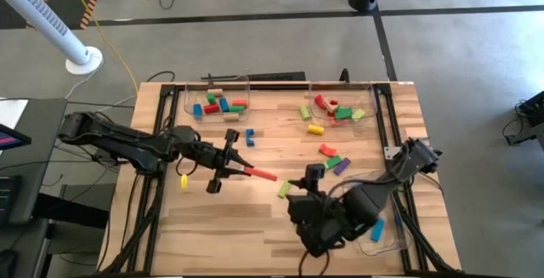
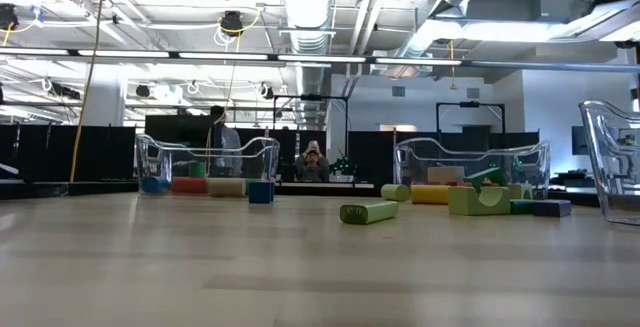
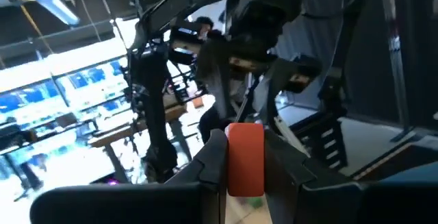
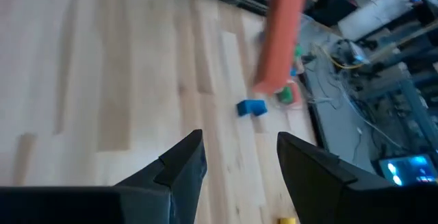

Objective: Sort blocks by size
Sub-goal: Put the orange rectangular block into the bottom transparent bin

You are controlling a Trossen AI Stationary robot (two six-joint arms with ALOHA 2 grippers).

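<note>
Left pincer (image 1: 240, 170): clamped on one end of a long red bar (image 1: 262, 174), held clear above the bench (image 1: 212, 235) near its middle.
Right pincer (image 4: 236, 157): fingers apart with nothing between them, raised over the near right part of the bench and facing the red bar.
Red bar: a straight, square-edged stick of painted wood (image 3: 245, 159); probably light and rigid, with smooth paint that could slip a little. Most of its length hung free past the left fingers, so the free end looked like the place to take hold for a handover.
Far-left tray (image 1: 218, 95): clear, thin-walled plastic, holding short red, green, blue and tan pieces.
Far-right tray (image 1: 340, 98): same clear plastic, holding red, green and yellow pieces.
Near-right tray (image 1: 382, 235): clear, with a blue piece (image 1: 377, 229) visible inside.
Loose blocks: a yellow cylinder (image 1: 315, 128), an orange piece (image 1: 327, 149), a green piece (image 1: 332, 162), a purple bar (image 1: 342, 166), a blue piece (image 1: 250, 137) and a green cylinder (image 2: 368, 212) lay on the wood, with a small yellow piece (image 1: 184, 179) by the left arm.
Bench: pale planked wood, matt, with a dark frame.
</note>
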